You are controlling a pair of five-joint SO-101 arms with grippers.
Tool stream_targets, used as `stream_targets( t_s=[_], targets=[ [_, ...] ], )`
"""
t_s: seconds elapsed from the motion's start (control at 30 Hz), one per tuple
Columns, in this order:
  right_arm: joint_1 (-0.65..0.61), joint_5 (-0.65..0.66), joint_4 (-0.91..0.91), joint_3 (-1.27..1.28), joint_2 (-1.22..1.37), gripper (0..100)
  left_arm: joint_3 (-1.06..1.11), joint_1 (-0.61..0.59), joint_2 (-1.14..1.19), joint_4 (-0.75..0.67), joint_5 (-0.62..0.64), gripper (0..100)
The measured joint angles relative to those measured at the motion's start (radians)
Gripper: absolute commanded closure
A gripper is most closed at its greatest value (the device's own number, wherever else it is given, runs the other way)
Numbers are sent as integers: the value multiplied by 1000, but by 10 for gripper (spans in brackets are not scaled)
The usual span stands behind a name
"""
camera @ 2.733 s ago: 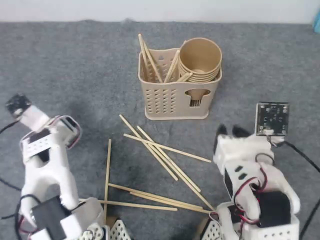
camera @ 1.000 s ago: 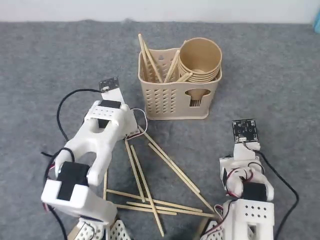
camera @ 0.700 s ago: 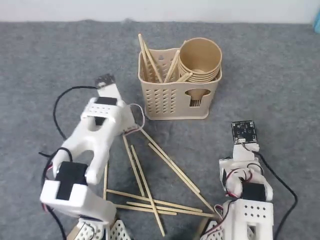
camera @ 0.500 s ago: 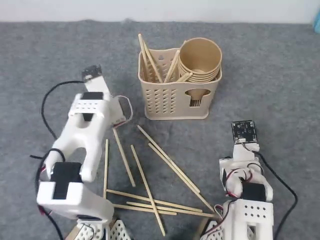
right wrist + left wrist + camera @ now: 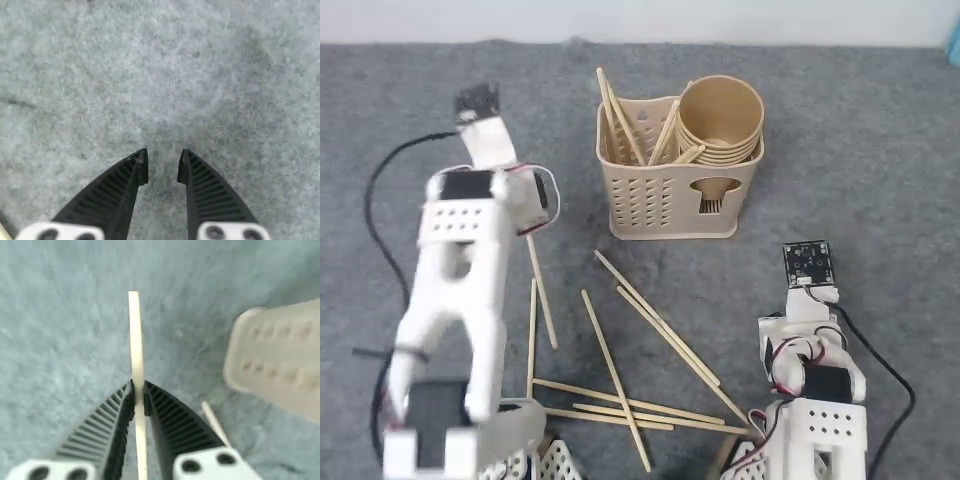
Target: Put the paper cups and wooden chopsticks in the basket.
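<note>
My left gripper [image 5: 138, 388] is shut on one wooden chopstick [image 5: 134, 340]. In the high view that chopstick [image 5: 542, 298] slants down from under the raised left arm [image 5: 470, 215], left of the basket [image 5: 670, 200]. A stack of paper cups [image 5: 721, 118] and a few chopsticks [image 5: 618, 115] stand in the basket. Several loose chopsticks [image 5: 660, 328] lie crossed on the carpet in front of it. My right gripper [image 5: 163, 152] hangs open over bare carpet, nothing between its fingers; the right arm [image 5: 810, 345] is folded at the front right.
Grey carpet [image 5: 840, 170] covers the whole table. The basket's corner [image 5: 275, 365] shows close to the left gripper, with another chopstick [image 5: 215, 422] on the carpet beneath. A black cable [image 5: 380, 215] loops left of the left arm.
The left arm has swung back and to the left, away from the basket's front, lifting one chopstick with it. The right arm has stayed folded and still over the last second.
</note>
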Motion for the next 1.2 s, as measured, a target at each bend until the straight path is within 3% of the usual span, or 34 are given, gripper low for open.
stream_targets(
  t_s=[0.37,0.53,0.87,1.2],
  targets=[
    [0,0,0,0,0,884,0,0,-496,-28,-37,987],
    [0,0,0,0,0,884,0,0,-612,-106,-127,987],
    [0,0,0,0,0,884,0,12,-726,-407,-187,987],
    [0,0,0,0,0,884,0,189,-727,-689,-190,987]
  ],
)
